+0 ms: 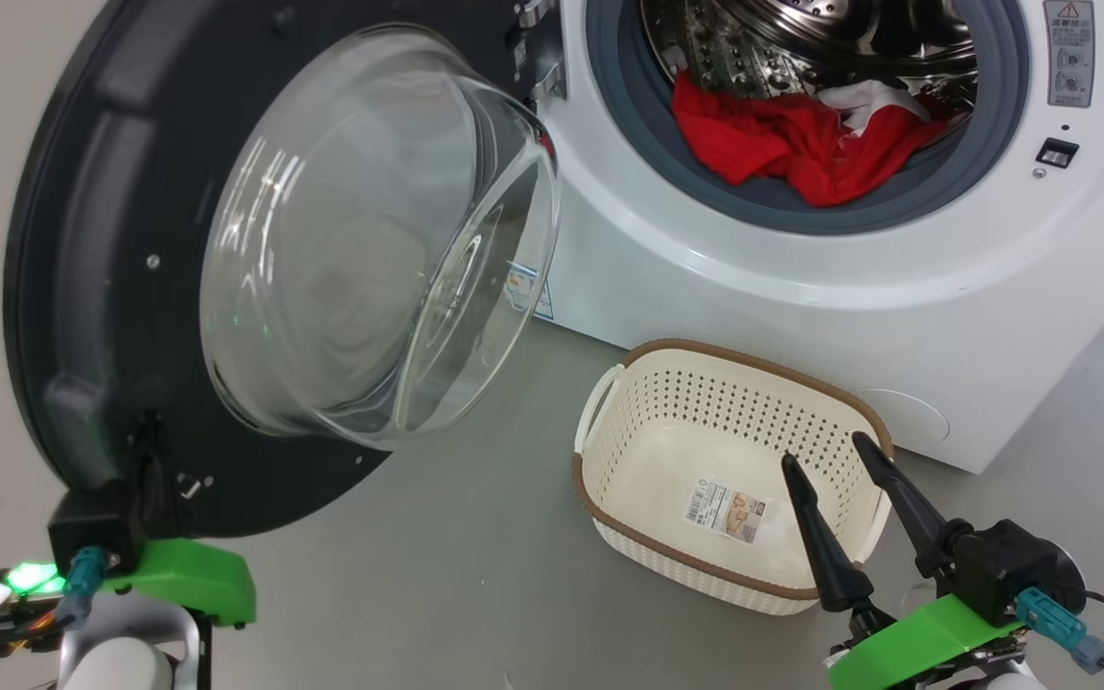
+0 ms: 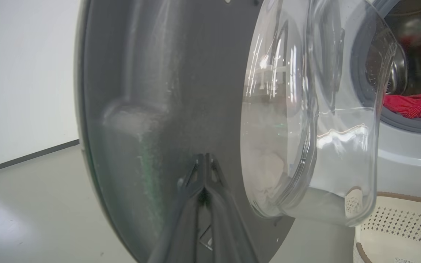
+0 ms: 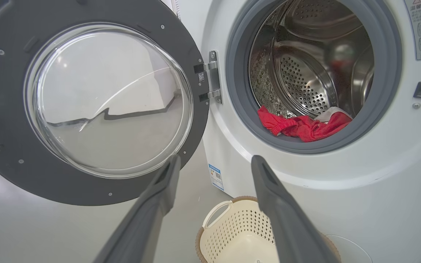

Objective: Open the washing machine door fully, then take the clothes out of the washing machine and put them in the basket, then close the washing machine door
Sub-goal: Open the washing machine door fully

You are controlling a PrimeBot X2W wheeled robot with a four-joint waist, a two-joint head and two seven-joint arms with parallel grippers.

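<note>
"Well, how does the washing machine door [image 1: 82,287] stand?"

"Wide open on its hinge [image 3: 213,76], left of the washing machine [image 1: 801,316], upright, its clear glass bowl [image 1: 370,240] bulging toward the basket [image 1: 667,422]. The left gripper [image 2: 205,160], fingers pressed together, has its tips at the door's dark inner face, near the lower edge."

"And the clothes [image 1: 782,144]?"

"Red and white, heaped at the drum's [image 3: 305,73] front lip, over the grey seal [image 1: 801,206]. The basket sits on the floor [image 1: 475,537] just before the machine, long side along its front. The right gripper [image 1: 822,448], fingers spread, hangs above it."
</note>
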